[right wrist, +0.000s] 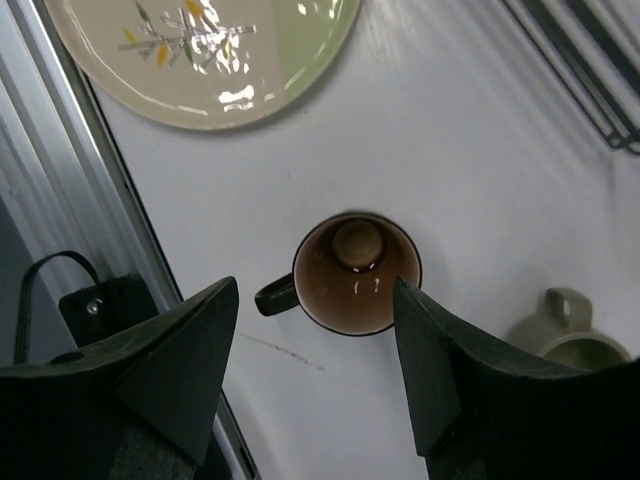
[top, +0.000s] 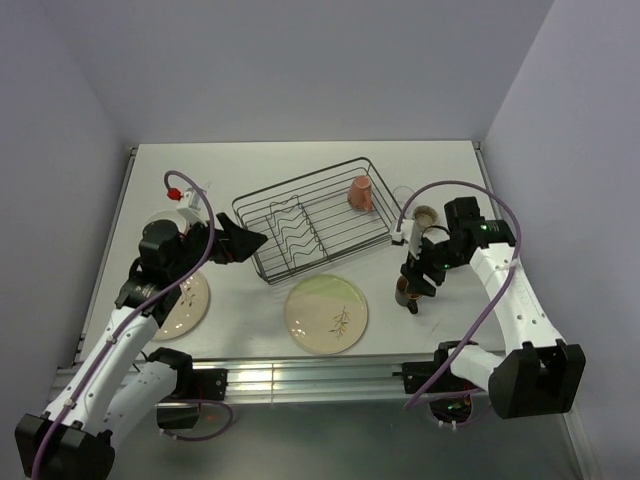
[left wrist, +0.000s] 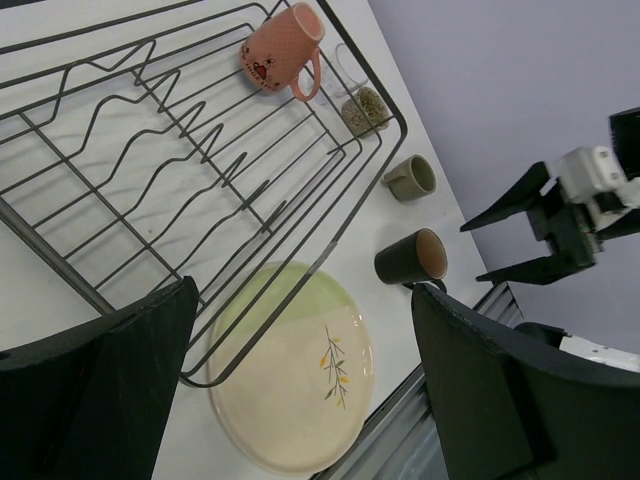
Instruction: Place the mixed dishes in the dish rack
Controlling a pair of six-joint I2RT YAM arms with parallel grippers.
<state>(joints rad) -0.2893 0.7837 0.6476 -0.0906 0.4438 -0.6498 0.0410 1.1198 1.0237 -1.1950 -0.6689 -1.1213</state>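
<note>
My right gripper (right wrist: 315, 300) hangs tilted over the brown mug (right wrist: 357, 272), its 2 fingers apart, 1 on each side of the rim and clamped on nothing. The mug stands upright and mouth up on the white table (top: 250, 165), right of center in the top view, its handle pointing to the left of my wrist frame. Just beside it, toward the lower right of that frame, sits the olive mug (right wrist: 570, 335), and the green-tinted plate (right wrist: 220, 60) with its yellow and orange sprig lies flat at the upper left. My left gripper (top: 245, 240) is spread wide and empty, hovering at the left end of the dish rack (top: 318, 222), which stands in the middle of the table. Inside the rack, at its upper right corner, the pink mug (left wrist: 283, 52) lies tipped; it bears a small red mark too small to read. The clear glass (left wrist: 360, 95) stands just outside that corner. The pink-tinted plate (top: 190, 303) lies partly under my left arm.
</note>
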